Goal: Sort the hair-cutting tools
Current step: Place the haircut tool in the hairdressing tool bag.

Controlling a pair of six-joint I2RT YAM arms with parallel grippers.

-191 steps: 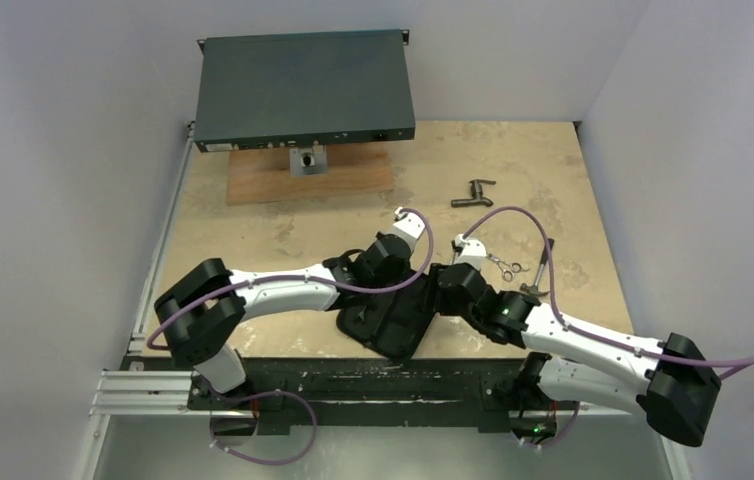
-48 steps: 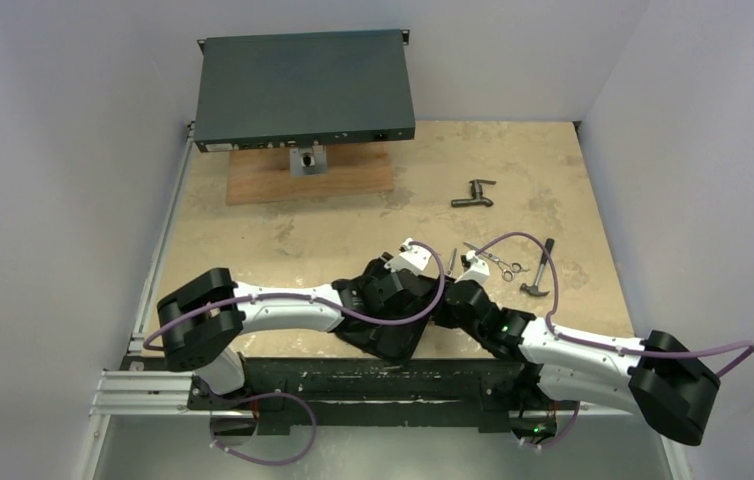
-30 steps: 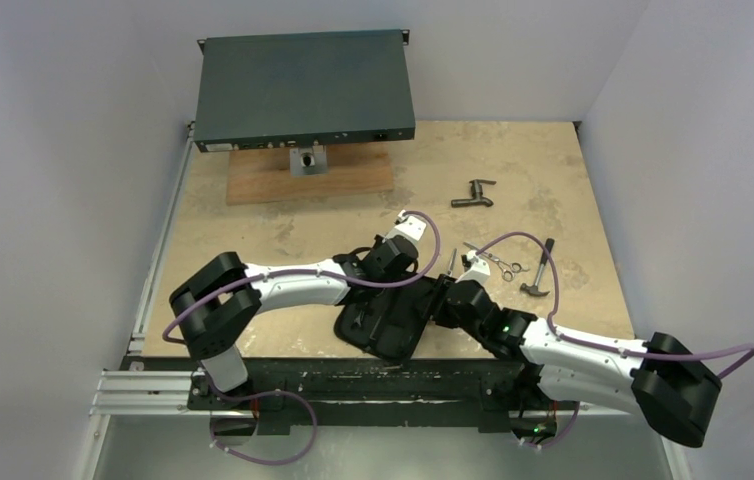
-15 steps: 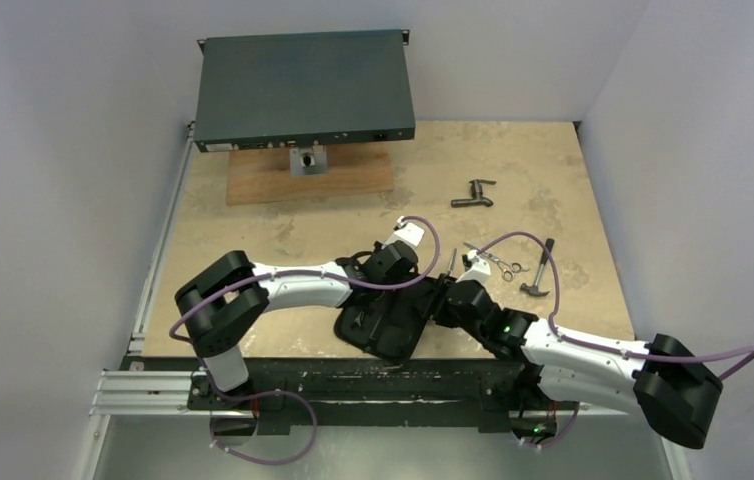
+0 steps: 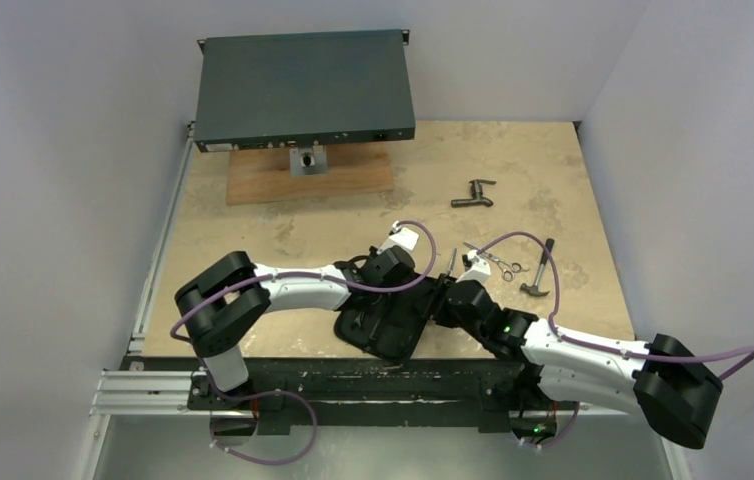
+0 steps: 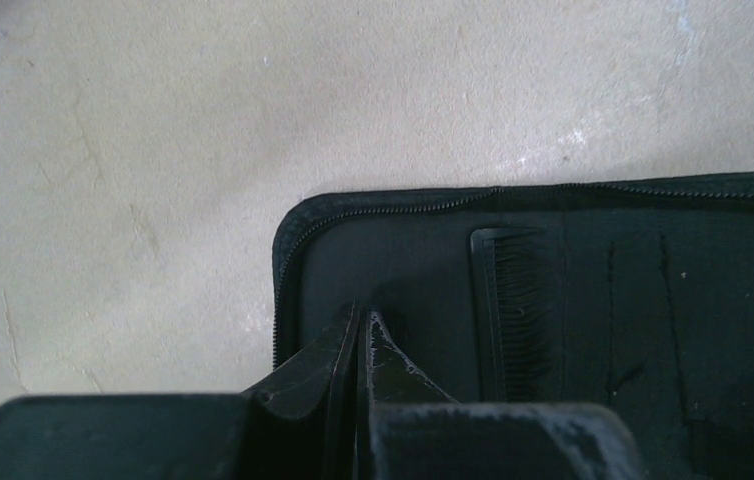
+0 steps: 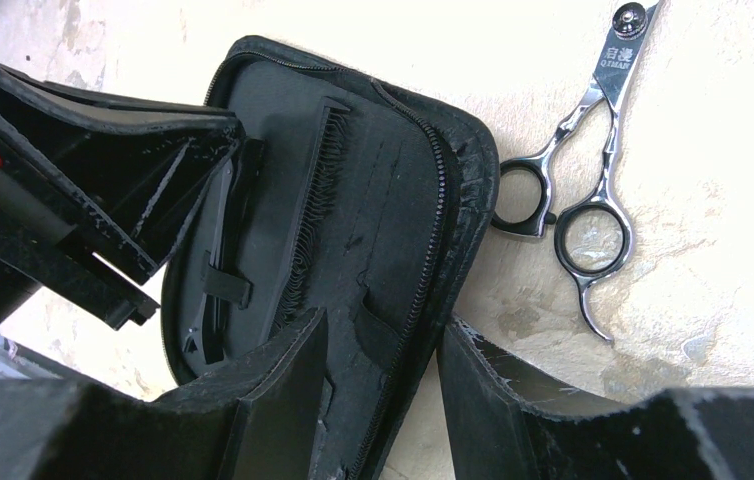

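A black zip case [image 5: 383, 335] lies open near the front edge. Inside it, the slim black comb [image 6: 518, 310] [image 7: 308, 220] sits in a slot, and a thin black clip-like piece [image 7: 215, 260] lies under a strap beside it. The silver scissors [image 5: 498, 262] [image 7: 578, 190] lie on the table just right of the case. My left gripper [image 6: 361, 315] [image 5: 378, 295] is shut and empty, its tips on the case lining left of the comb. My right gripper [image 7: 383, 330] [image 5: 435, 300] straddles the case's zipped right rim [image 7: 443, 200], one finger inside and one outside.
A small hammer [image 5: 538, 270] lies right of the scissors and a dark T-shaped fitting [image 5: 473, 193] farther back. A thin silver stick-like tool [image 5: 450, 262] lies by the case's top edge. At the back a flat grey box [image 5: 303, 90] is raised above a wooden board [image 5: 308, 178].
Over the last second my left wrist has sunk slightly towards the case's inside, staying shut. The right arm, the case and the scissors have not moved.
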